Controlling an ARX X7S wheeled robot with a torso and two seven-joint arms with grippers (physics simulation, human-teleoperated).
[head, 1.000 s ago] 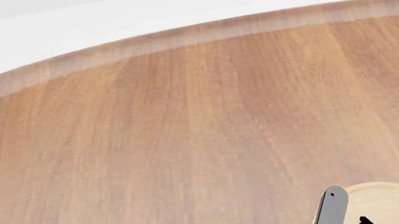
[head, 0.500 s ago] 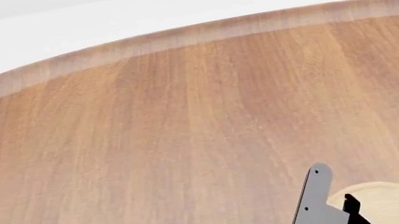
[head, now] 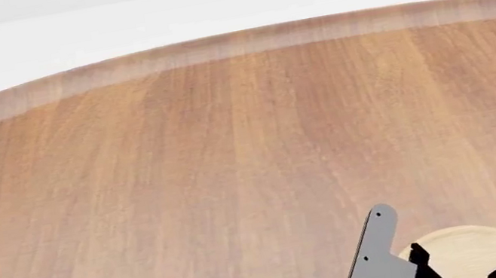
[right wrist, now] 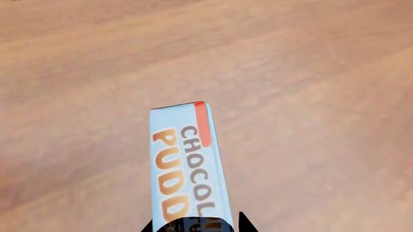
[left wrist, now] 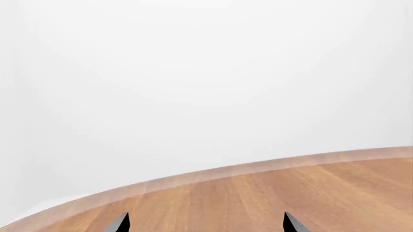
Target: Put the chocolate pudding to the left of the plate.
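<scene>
I am carrying the chocolate pudding [right wrist: 187, 164], pinched in the right end effector [right wrist: 193, 226], above the worktop [head: 231, 157] just left of the plate [head: 482, 251], judging lowering comes next.

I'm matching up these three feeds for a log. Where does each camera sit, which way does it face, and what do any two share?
Head: atop the robot, looking down over the table; right claw, plate.
Left wrist: near the left claw, facing the table's far edge and white wall.
Right wrist: near the right claw, looking along the held chocolate pudding.
Shared: both wrist views and the head show the table; head and right wrist show the pudding.
</scene>
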